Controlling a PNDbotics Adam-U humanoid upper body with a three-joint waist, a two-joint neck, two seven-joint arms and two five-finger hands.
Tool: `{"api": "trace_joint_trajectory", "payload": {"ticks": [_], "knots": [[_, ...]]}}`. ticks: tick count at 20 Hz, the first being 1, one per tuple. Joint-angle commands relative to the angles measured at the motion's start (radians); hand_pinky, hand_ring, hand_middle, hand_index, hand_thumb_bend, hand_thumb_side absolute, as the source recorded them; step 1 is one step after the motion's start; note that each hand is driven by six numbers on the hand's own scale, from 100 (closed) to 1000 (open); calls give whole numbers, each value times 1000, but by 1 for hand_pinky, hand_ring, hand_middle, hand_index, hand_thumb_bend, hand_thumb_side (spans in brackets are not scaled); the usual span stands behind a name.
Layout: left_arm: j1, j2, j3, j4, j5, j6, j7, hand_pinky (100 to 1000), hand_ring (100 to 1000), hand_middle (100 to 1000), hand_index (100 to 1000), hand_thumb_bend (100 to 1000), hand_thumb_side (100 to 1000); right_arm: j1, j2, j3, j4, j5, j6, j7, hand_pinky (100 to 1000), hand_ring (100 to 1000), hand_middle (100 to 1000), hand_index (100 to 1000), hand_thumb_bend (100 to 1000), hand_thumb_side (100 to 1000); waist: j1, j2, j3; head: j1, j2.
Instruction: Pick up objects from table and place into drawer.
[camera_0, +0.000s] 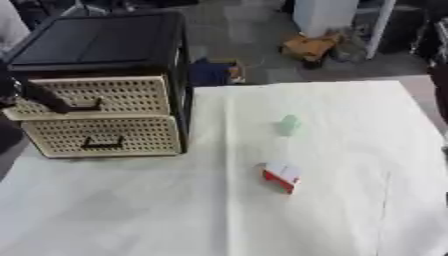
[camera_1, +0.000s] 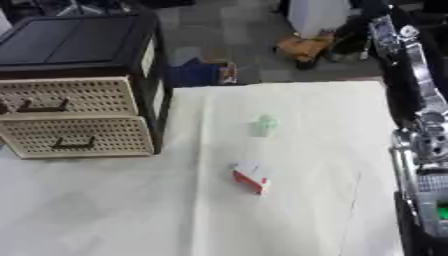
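Observation:
A black cabinet (camera_0: 96, 42) with two beige perforated drawers stands at the table's left. The upper drawer (camera_0: 122, 97) sticks out a little further than the lower drawer (camera_0: 131, 135). My left hand (camera_0: 48, 100) comes in from the left edge and is near the upper drawer's dark handle (camera_0: 86, 106); its grip is too blurred to read. A small pale green object (camera_0: 289, 125) stands mid-table. Nearer to me lies a small red and white box (camera_0: 282, 176). My right arm (camera_1: 424, 135) shows, along the right edge; its hand is out of view.
A white cloth (camera_0: 131, 210) covers the table. Past the far edge, a blue object (camera_0: 210, 74) and an orange-brown object (camera_0: 311, 47) lie on the floor. A white post (camera_0: 324, 15) stands behind them.

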Motion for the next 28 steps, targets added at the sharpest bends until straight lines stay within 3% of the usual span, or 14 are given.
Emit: {"api": "trace_joint_trajectory", "payload": {"ticks": [1,8,13,19,28], "knots": [[-40,-1,3,52,-11,-25,-67,100,100,100,893,100,1000,-8,-22,-6,-11,-2,4,-1,634,557,557,871,130,1000,0,-17,-1,5,-11],[-127,-53,-4,180,12,-37,-200,100,100,100,913,100,1000,-6,-26,-7,-9,0,8,-5,633,557,553,872,128,1000,4,-17,-1,12,-7],[-139,-67,-6,225,-40,-22,-206,100,100,100,914,100,1000,-9,-27,-7,-11,-1,10,-11,633,557,553,872,127,1000,5,-14,-5,15,1],[-118,-74,-7,244,-61,9,-206,100,100,100,915,100,1000,-17,-27,-8,-11,-2,10,-16,633,558,553,872,126,1000,1,-8,-16,10,36],[-107,-80,-27,254,-69,-20,-206,100,100,100,920,100,1000,-30,-25,-11,-6,-2,6,-20,634,558,553,873,131,1000,-8,4,-38,32,32]]}}
